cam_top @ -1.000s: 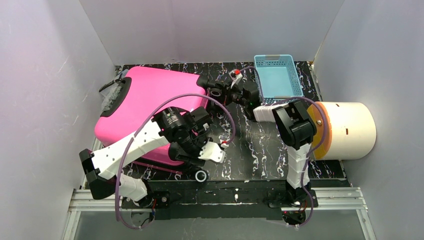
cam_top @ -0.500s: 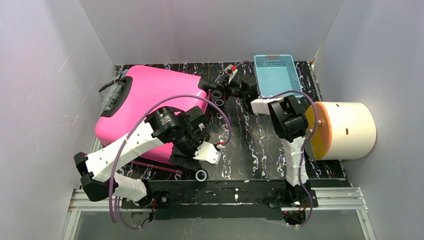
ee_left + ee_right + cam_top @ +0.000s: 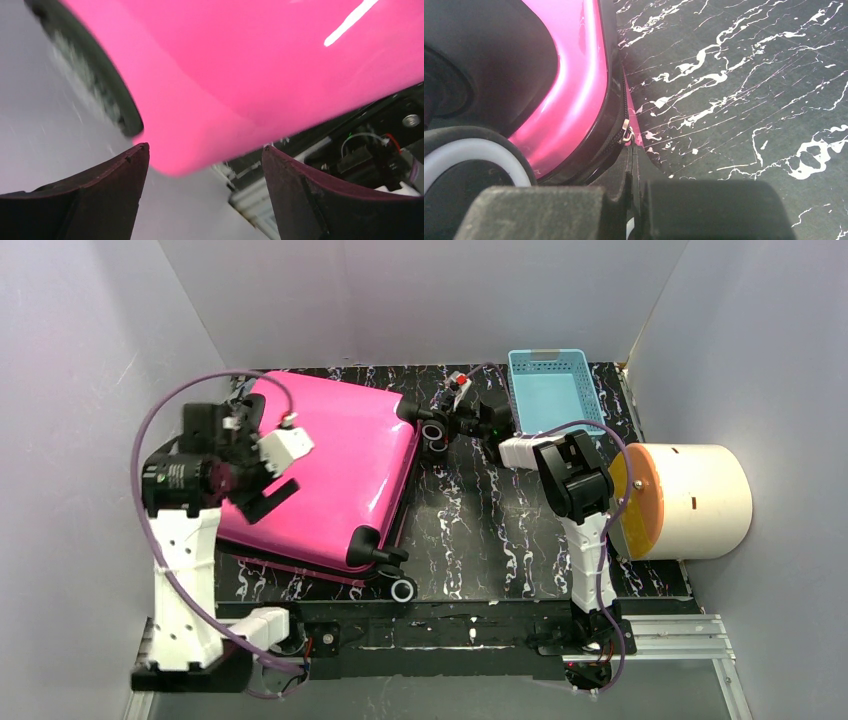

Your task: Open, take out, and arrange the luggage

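Observation:
The hot-pink luggage lies flat and closed on the left of the table, its wheels toward the middle. My left gripper hangs over its left, handle end. In the left wrist view the gripper is open and empty, with the pink shell just past the fingertips. My right gripper is at the suitcase's far wheel corner. In the right wrist view it is shut on the black zipper pull, just behind the metal slider on the black zipper seam.
A light-blue basket stands at the back right. A cream cylinder with an orange face lies at the right edge. Suitcase wheels stick out at the near corner and the far corner. White walls close in on three sides.
My left arm has swung from the suitcase's near right corner across to its left handle end. My right gripper has shifted slightly left at the far wheel corner.

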